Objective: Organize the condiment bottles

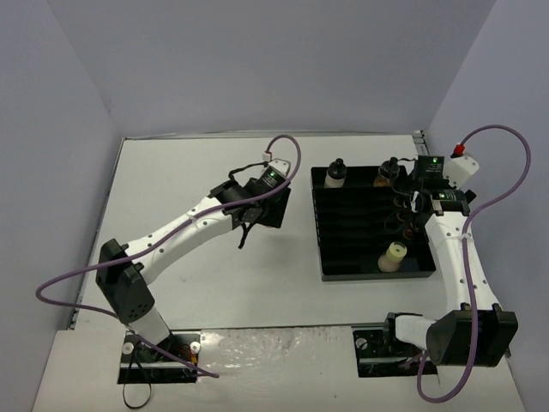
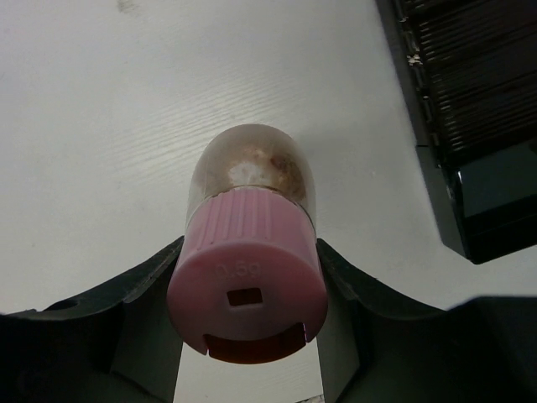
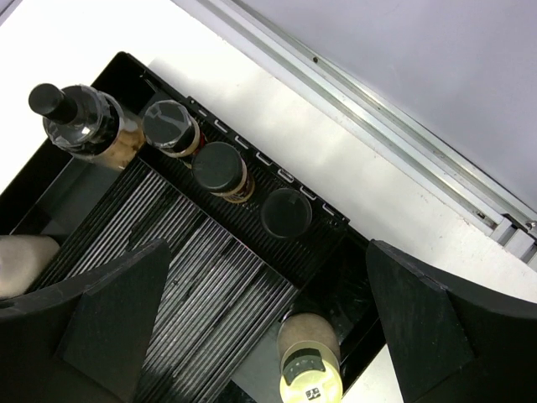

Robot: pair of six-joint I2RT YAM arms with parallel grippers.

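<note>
**Pink jar in my left gripper, tray off to its right**

My left gripper [image 2: 247, 290] was clamped on the pink-capped jar [image 2: 249, 180], one finger on either side of the ribbed cap. The jar's long axis ran straight out from my wrist. Its cap faced the wrist camera and its rounded glass body pointed away toward the white table [image 2: 126, 126]. I could not tell whether its base touched the table.

To the jar's right, near but apart, lay a corner of the black slotted tray [image 2: 478, 168]. From above, that arm sat just off the tray's left wall. I judged the coming move to be a short carry rightward over that wall, with the jar brought upright before it went into a slot. My left arm was the nearer one to the tray's left side, where the rows looked mostly unfilled.

My right gripper [image 3: 268, 323] hung over the tray's right end, fingers apart with nothing between them. Below it a line of black-capped jars [image 3: 220, 168] stood along the tray's wall, and a pale-yellow-capped jar [image 3: 309, 374] stood apart from that line.
</note>
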